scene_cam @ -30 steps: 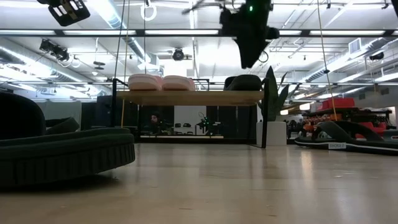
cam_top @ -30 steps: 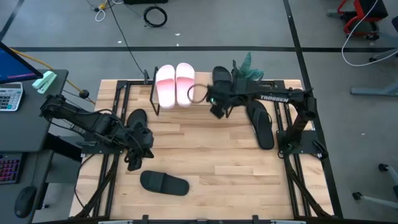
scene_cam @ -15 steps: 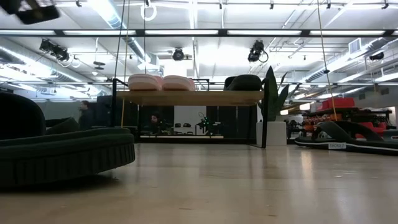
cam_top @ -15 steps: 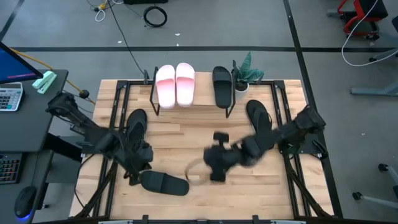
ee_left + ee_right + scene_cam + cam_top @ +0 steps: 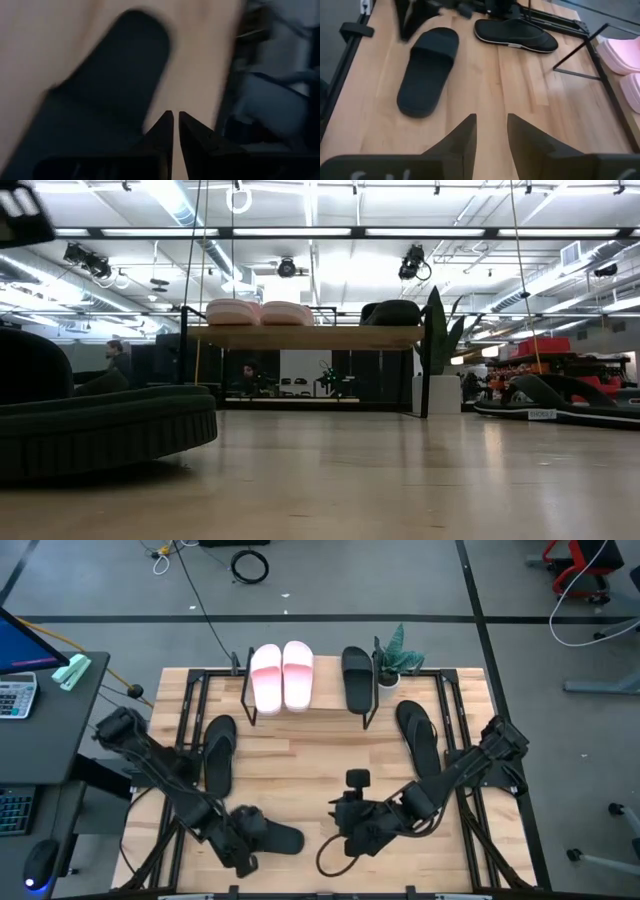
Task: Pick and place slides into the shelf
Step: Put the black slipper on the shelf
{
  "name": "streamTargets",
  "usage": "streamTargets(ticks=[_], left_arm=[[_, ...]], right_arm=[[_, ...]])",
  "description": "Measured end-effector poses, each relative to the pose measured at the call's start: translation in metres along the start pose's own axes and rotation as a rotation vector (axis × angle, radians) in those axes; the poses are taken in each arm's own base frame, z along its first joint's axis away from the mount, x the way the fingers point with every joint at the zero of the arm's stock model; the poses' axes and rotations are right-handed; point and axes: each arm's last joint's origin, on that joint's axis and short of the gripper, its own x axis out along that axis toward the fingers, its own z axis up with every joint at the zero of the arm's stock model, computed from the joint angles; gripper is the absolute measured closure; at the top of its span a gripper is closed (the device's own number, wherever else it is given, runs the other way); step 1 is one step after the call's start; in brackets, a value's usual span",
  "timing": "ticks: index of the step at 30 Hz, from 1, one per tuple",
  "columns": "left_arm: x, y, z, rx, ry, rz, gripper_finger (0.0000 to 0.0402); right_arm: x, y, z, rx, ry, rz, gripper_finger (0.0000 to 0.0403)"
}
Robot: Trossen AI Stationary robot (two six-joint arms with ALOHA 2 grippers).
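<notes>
The shelf (image 5: 305, 690) stands at the table's far edge. On its plank lie two pink slides (image 5: 282, 675) and one black slide (image 5: 357, 678), all on their soles. Another black slide (image 5: 268, 835) (image 5: 427, 70) lies near the table's near edge. One flip-flop (image 5: 218, 752) lies on the left and one (image 5: 420, 735) on the right. My left gripper (image 5: 176, 122), shut, hovers low at the near black slide's left end (image 5: 115, 90). My right gripper (image 5: 491, 125), open, sits to the right of that slide and holds nothing. My left gripper comes from above with its shut tips at the edge of the near black slide; they do not touch it.
A small potted plant (image 5: 395, 652) stands right of the shelf. Black metal frames (image 5: 190, 710) run along both sides of the table. Bare wood lies between the shelf and the grippers. A desk with a calculator (image 5: 15, 695) stands left of the table.
My right gripper has left the black slide on the shelf's right end. It has swung away from the shelf to the near middle of the table. My left gripper has moved toward the near edge, from beside the left flip-flop to the near black slide.
</notes>
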Motion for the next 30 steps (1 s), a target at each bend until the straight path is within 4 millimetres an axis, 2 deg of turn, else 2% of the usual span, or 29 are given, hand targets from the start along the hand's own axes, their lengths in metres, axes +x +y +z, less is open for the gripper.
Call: streamTargets(ticks=[3, 11, 18, 22, 27, 30], left_arm=[[0.005, -0.007, 0.004, 0.107, -0.048, -0.059, 0.0365], [0.013, -0.002, 0.015, 0.139, -0.112, -0.017, 0.0385], [0.052, 0.006, 0.004, 0.055, -0.083, 0.080, 0.0393], [0.064, 0.001, 0.007, 0.019, -0.197, 0.101, 0.0392], [0.054, -0.021, 0.029, 0.031, -0.338, 0.099, 0.0397], [0.042, -0.035, 0.042, 0.035, -0.362, 0.109, 0.0396]], right_arm=[[0.002, -0.003, 0.001, 0.018, 0.002, -0.009, 0.0288], [0.005, -0.007, 0.002, 0.046, 0.005, -0.017, 0.0288], [0.005, -0.008, 0.001, 0.004, 0.010, -0.019, 0.0288], [0.007, -0.010, 0.001, -0.056, 0.021, -0.026, 0.0289], [0.009, -0.015, -0.001, -0.114, 0.052, -0.040, 0.0290], [0.011, -0.018, -0.003, -0.128, 0.074, -0.049, 0.0290]])
